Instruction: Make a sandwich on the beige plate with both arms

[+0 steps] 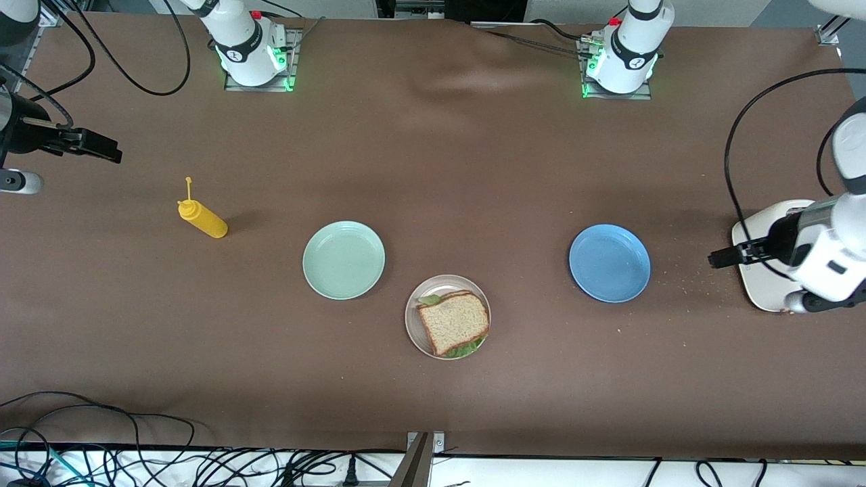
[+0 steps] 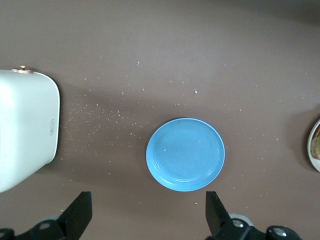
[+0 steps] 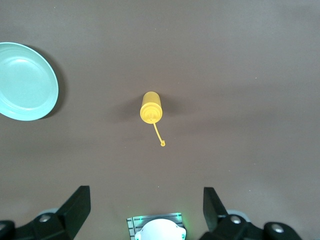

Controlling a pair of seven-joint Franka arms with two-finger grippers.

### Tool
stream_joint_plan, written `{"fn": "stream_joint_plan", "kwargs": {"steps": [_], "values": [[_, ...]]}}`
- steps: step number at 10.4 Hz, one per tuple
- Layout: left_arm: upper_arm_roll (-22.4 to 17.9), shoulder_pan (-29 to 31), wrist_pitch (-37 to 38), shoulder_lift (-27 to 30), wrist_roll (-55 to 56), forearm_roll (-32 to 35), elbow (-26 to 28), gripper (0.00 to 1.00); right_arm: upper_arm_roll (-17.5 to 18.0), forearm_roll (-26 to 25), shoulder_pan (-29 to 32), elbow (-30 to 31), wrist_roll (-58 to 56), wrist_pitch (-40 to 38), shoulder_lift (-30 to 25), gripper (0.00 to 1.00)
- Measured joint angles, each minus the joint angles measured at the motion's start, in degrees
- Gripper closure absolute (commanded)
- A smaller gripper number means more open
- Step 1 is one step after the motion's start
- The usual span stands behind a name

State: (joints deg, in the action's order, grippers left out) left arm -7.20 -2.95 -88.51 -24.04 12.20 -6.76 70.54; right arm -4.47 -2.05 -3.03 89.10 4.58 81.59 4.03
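Observation:
The sandwich (image 1: 453, 322) lies on the beige plate (image 1: 413, 325) near the table's middle: a brown bread slice on top, with green lettuce showing at its edges. Only part of the plate and sandwich shows in the left wrist view. My left gripper (image 1: 725, 258) is open and empty, high over the left arm's end of the table; its fingers (image 2: 76, 214) stand wide apart. My right gripper (image 1: 101, 147) is open and empty, high over the right arm's end; its fingers (image 3: 75, 207) are also wide apart. Both are well away from the sandwich.
An empty mint-green plate (image 1: 344, 260) and an empty blue plate (image 1: 609, 263) flank the beige plate. A yellow squeeze bottle (image 1: 201, 218) stands toward the right arm's end. A white toaster (image 1: 761, 270) lies under the left gripper, with crumbs (image 2: 100, 112) beside it.

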Motion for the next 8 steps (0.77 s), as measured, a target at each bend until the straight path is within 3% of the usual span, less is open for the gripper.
{"fn": "stream_joint_plan", "kwargs": {"steps": [3, 8], "values": [[0.03, 3.11, -0.51, 7.33, -0.72, -1.71, 3.53, 0.0, 0.0, 0.0, -0.05, 0.02, 0.01, 0.0, -0.02, 0.0], [1.42, 3.11, -5.32, 21.24, -1.39, 2.23, 16.25, 0.0, 0.0, 0.0, -0.08, 0.05, 0.01, 0.0, -0.03, 0.0]]}}
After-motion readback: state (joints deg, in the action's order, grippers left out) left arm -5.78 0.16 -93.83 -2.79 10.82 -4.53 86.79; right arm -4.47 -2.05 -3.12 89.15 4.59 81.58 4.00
